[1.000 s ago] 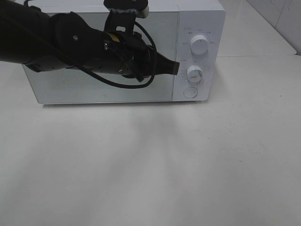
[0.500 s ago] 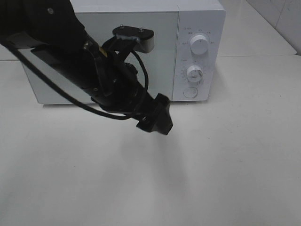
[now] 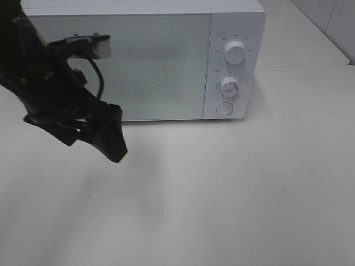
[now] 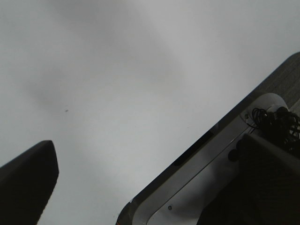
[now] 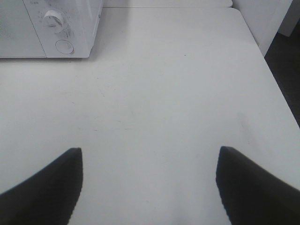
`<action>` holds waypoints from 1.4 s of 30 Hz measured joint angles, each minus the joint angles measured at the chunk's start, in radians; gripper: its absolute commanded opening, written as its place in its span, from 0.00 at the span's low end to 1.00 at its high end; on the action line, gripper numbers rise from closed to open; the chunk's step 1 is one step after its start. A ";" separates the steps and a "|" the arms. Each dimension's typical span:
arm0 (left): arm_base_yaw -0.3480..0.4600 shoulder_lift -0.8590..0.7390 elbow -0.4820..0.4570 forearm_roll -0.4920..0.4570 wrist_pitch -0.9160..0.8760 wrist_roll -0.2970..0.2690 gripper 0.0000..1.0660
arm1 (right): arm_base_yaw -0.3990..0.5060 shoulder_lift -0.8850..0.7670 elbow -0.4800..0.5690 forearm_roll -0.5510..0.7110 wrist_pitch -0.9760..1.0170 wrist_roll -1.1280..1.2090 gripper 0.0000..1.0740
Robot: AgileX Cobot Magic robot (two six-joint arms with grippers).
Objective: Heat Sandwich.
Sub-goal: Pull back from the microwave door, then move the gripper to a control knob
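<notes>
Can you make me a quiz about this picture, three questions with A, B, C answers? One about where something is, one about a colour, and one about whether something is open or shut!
1. In the high view, where are the knobs on the microwave?
A) right of its door
B) on its top
C) left of its door

2. What colour is the microwave?
A) red
B) white
C) black

3. How do the fingers of the right gripper stand?
A) shut on a sandwich
B) shut on a knob
C) wide apart, holding nothing

Answers:
1 is A: both knobs sit on the panel to the right of the door.
2 is B: its whole case is white.
3 is C: only bare table shows between the two fingers.
</notes>
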 measured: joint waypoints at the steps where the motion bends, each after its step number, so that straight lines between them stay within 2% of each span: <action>1: 0.000 0.000 0.000 0.000 0.000 0.000 0.95 | 0.000 0.000 0.000 0.000 0.000 0.000 0.71; 2: 0.025 -0.009 0.000 0.001 0.011 -0.003 0.95 | 0.000 0.000 0.000 0.000 0.000 0.000 0.71; 3: 0.092 -0.032 0.000 0.010 0.035 -0.013 0.95 | 0.000 0.000 0.000 0.000 0.000 0.000 0.71; 5: 0.153 -0.055 0.000 0.021 0.058 -0.021 0.95 | 0.000 0.000 0.000 0.000 0.000 0.000 0.71; 6: 0.153 -0.055 0.000 0.021 0.058 -0.021 0.95 | 0.000 0.000 0.000 0.000 0.000 0.000 0.71; 7: 0.219 -0.074 0.000 0.039 0.078 -0.027 0.95 | 0.000 0.000 0.000 0.000 0.000 0.000 0.71; 10: 0.305 -0.099 0.000 0.068 0.112 -0.035 0.95 | 0.000 0.000 0.000 0.000 0.000 0.000 0.71; 11: 0.356 -0.119 0.002 0.090 0.127 -0.053 0.95 | 0.000 0.000 0.000 0.000 0.000 0.000 0.71; 12: 0.356 -0.119 0.002 0.090 0.127 -0.053 0.95 | 0.000 0.000 0.000 0.000 0.000 0.000 0.71; 16: 0.455 -0.181 0.038 0.123 0.122 -0.093 0.95 | 0.000 0.000 0.000 0.000 0.000 0.000 0.71; 17: 0.455 -0.181 0.038 0.123 0.122 -0.093 0.95 | 0.000 0.000 0.000 0.000 0.000 0.000 0.71; 18: 0.498 -0.222 0.074 0.133 0.120 -0.111 0.95 | 0.000 0.000 0.000 0.000 0.000 0.000 0.71; 20: 0.527 -0.262 0.111 0.144 0.120 -0.117 0.95 | 0.000 0.000 0.000 0.000 0.000 0.000 0.71; 28: 0.547 -0.435 0.221 0.176 0.094 -0.144 0.95 | 0.000 0.000 0.000 0.000 0.000 0.000 0.71; 32: 0.547 -0.601 0.320 0.208 0.078 -0.150 0.95 | 0.000 0.000 0.000 0.000 0.000 0.000 0.71; 42: 0.547 -0.897 0.475 0.232 -0.005 -0.151 0.95 | 0.000 0.000 0.000 0.001 0.000 0.000 0.71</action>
